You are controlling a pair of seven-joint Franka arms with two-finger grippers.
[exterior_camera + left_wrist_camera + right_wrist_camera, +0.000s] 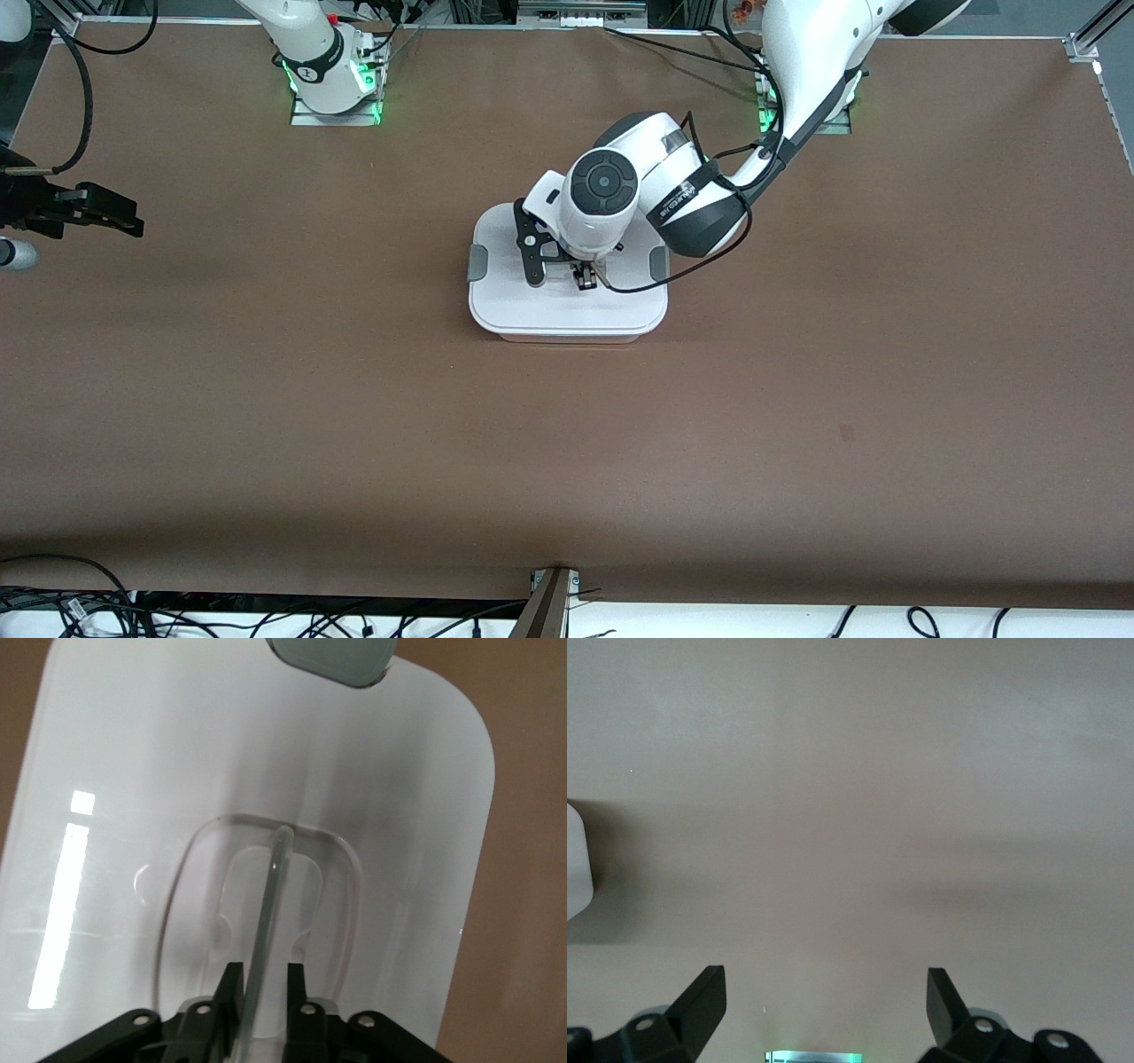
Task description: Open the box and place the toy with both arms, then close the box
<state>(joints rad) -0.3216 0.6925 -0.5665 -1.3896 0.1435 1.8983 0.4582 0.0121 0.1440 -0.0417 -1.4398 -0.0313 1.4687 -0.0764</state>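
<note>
The box (pixel 567 310) sits closed at the middle of the table, its white lid (pixel 177 771) on with grey side clips (pixel 477 262) at both ends. My left gripper (pixel 585 279) is down on the lid's centre. Its fingers (pixel 232 983) straddle the clear handle (pixel 270 904), slightly parted: one finger is against the handle and a small gap shows at the other. My right gripper (pixel 133 221) waits at the right arm's end of the table, wide open (pixel 828 992) over bare brown surface. The toy is out of view.
The small white part by the right gripper belongs to the right arm; the white shape in the right wrist view (pixel 576 859) is the box's edge. The arm bases (pixel 332 80) stand along the table's edge farthest from the front camera. Cables (pixel 266 620) hang past the edge nearest it.
</note>
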